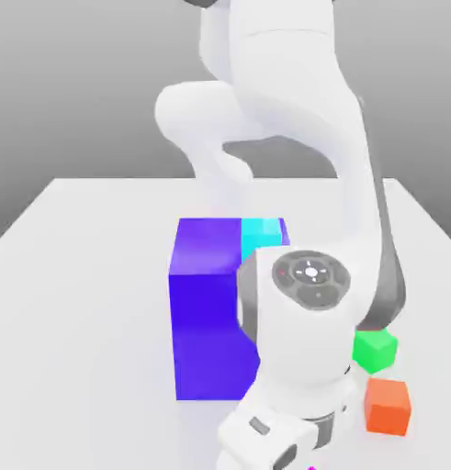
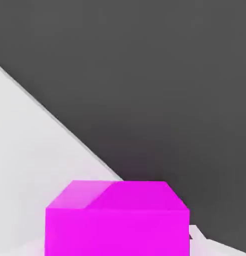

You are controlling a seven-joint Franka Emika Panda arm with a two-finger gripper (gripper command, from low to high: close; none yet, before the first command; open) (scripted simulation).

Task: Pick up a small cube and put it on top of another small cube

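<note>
The hand view shows a small magenta cube (image 2: 117,220) held between the jaws, clear of the white table (image 2: 29,165), and the exterior view adds a green cube (image 1: 375,349) just beyond an orange cube (image 1: 388,406), right of a large blue block (image 1: 206,312).

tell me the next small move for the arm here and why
Probably a short move toward another small cube with the held magenta cube. The hand view has that cube close below the hand and roughly centred, held clear of the white table, so the grasp looks done. The green cube and orange cube sit apart.
</note>
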